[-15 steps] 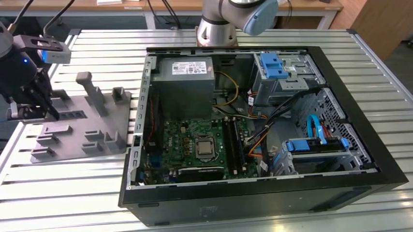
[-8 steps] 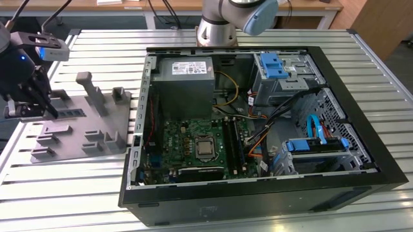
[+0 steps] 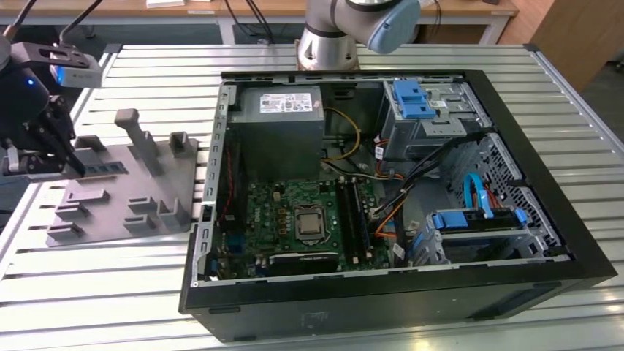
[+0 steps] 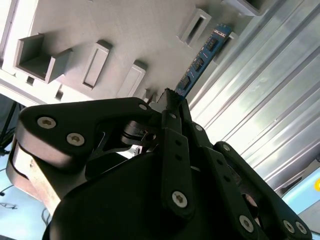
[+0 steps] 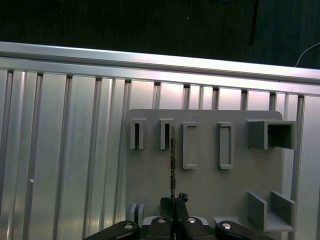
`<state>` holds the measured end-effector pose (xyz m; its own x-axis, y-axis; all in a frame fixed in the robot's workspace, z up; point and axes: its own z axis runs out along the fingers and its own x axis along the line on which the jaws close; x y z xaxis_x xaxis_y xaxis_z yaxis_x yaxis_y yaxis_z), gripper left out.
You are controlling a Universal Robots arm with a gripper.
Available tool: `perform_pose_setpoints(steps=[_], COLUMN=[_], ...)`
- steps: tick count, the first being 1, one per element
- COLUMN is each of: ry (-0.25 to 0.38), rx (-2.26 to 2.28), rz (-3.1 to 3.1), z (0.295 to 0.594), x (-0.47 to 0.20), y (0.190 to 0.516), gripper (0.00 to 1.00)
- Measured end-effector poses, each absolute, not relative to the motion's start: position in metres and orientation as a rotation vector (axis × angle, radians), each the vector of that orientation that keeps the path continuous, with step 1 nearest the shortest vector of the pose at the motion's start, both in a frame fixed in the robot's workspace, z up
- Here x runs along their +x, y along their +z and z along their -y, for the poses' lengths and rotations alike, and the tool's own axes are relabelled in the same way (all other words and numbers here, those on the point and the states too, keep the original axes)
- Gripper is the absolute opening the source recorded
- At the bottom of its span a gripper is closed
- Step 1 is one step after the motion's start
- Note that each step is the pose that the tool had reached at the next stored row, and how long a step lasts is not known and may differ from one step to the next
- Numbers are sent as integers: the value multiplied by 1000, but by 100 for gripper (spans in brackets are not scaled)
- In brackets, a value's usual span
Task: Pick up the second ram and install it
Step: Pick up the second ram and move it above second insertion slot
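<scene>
Tool (image 4: 168, 98) state: we find both fingers drawn together and clamped on the middle of the second ram (image 4: 202, 57), which stands on edge and runs straight out on both sides of the fingertips. In the first wrist view the stick sits over the grey tray (image 5: 210, 185) below the tool, its far end beside a slotted block (image 5: 165, 134). We see the open computer case (image 3: 390, 307) well apart from the tool on the slatted table (image 3: 117, 292).

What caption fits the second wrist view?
Gripper shut on the middle of the second ram, one end beside a slotted block of the grey tray.
</scene>
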<state>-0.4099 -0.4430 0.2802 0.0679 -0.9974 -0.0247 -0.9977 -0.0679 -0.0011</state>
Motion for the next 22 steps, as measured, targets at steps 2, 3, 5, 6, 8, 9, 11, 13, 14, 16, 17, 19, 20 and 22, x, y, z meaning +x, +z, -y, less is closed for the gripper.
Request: perform_pose_setpoints(steps=[2,3,5,6,8,9,11,13,14,16,17,19,20,22], ry=[27,27,27,27,27,27,27,27,27,27,27,27,27,27], rx=[-2283,-2283,-2283,-2283,-2283,-2283,-2283,-2283,-2283,-2283,-2283,-2283,-2283,-2283], rz=[-2133,-2133,-2133,-2133,-2133,-2133,-2133,-2133,-2133,-2133,-2133,-2133,-2133,-2133], z=[443,443,443,443,443,443,443,443,443,443,443,443,443,443], x=[-410,-410,-410,-410,-410,-410,-410,-410,-410,-410,-410,-410,-410,-410], y=[282,283,285,286,287,288,290,291,292,294,295,296,297,298], gripper=[14,14,14,14,14,14,14,14,14,14,14,14,14,14])
